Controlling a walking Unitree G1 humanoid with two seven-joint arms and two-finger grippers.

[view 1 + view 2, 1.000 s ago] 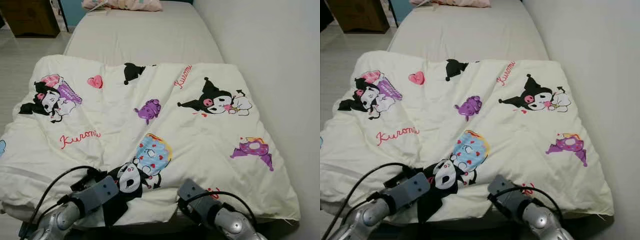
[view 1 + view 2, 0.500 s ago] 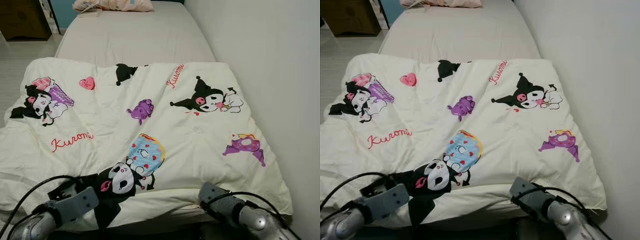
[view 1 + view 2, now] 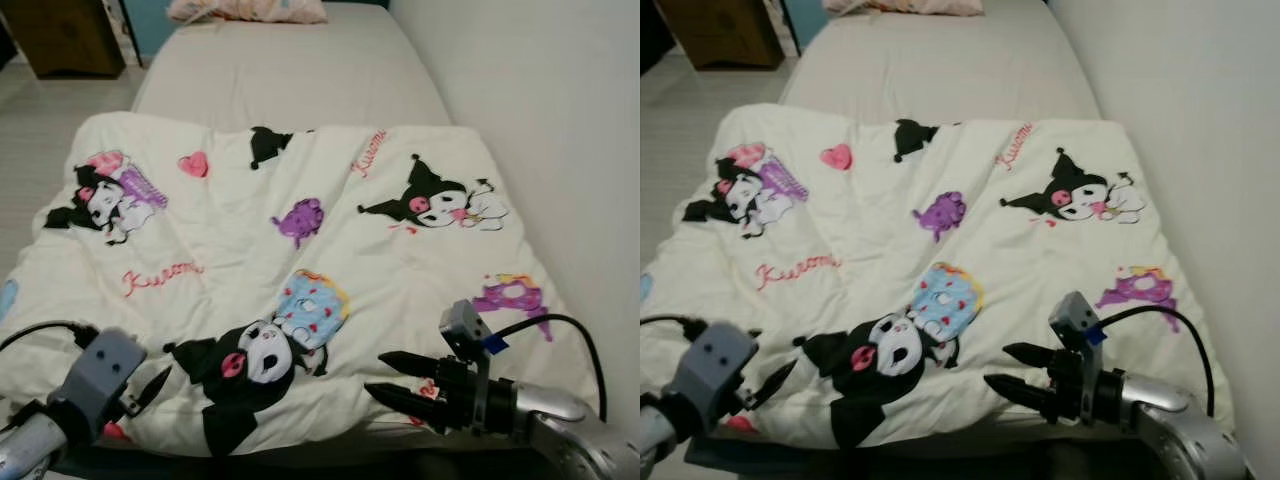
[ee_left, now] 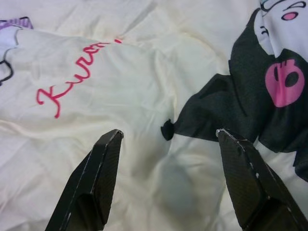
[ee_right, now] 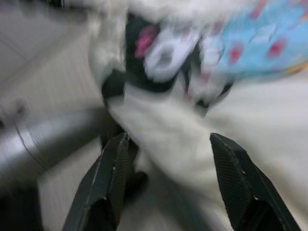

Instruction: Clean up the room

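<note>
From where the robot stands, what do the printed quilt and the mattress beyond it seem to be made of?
The quilt looks like soft padded cotton-type fabric, matte: it puffs and creases, with cartoon prints. The mattress seems covered in smooth, matte, pale woven cloth, with faint stripes; the exact fibre is unclear.

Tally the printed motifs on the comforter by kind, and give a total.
On the comforter:
Black-hooded characters: 3
Red "Kuromi" scripts: 3
Purple creature: 1
Pink heart: 1
Blue doughnut: 1
Purple doughnut: 1
Partly hidden black shape at the fold: 1
Total: at least 11
</note>
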